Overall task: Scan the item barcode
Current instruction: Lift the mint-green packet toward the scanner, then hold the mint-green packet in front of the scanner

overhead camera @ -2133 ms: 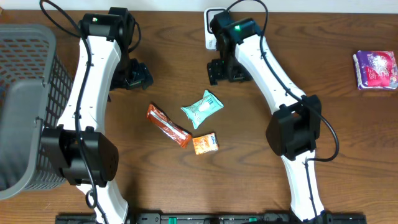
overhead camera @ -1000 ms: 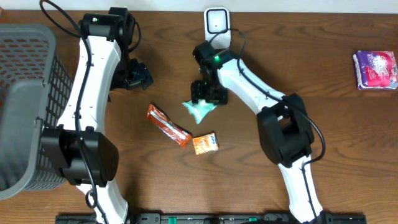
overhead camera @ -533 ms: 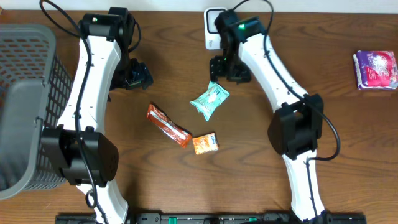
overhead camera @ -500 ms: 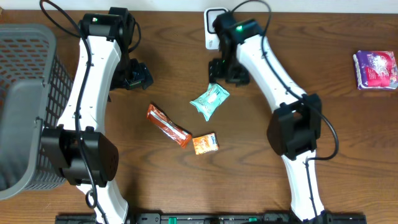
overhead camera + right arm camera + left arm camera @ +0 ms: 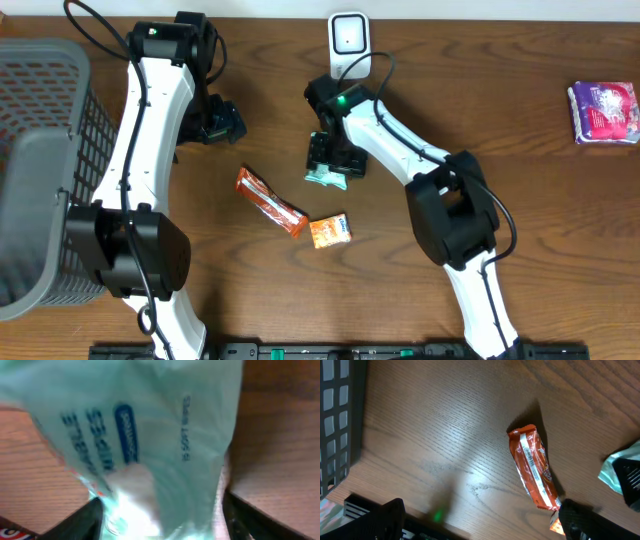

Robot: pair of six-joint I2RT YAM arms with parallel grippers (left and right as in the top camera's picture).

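Right wrist, teal packet point(image 5: 150, 445) between fingers of right hand point(image 5: 165, 516)

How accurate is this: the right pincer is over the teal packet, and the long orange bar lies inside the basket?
One thing is wrong: the long orange bar lies on the table, outside the basket, as the overhead view shows. The right pincer is over the teal packet.

The overhead camera looks straight down from far on the whole table point(image 5: 560, 220). The left wrist camera looks down from middle height on the orange bar point(image 5: 535, 467), with the basket point(image 5: 354, 410) wall at the left edge of its view. The right wrist camera sits very close over the teal packet point(image 5: 150, 435); the overhead view shows both items too.
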